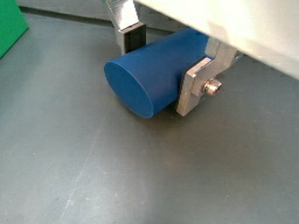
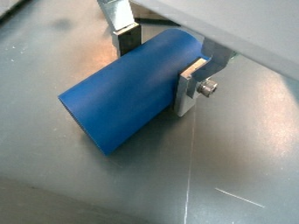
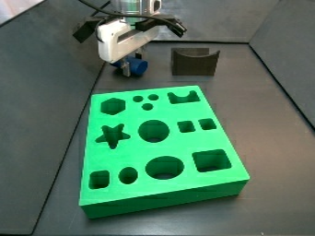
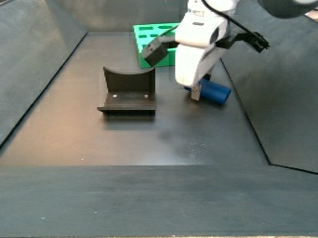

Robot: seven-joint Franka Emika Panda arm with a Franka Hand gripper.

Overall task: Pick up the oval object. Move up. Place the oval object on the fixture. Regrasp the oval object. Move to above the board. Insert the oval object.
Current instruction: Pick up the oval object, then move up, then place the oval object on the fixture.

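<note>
Two flat silver claw (image 2: 163, 54) plates flank the smooth blue oval object (image 2: 122, 87).

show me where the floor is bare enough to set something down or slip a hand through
Bare floor lies in front of the fixture and beside the board toward the side walls. It is crowded behind the board, where the claw sits low around the oval object, with only a narrow gap to the fixture.
</note>
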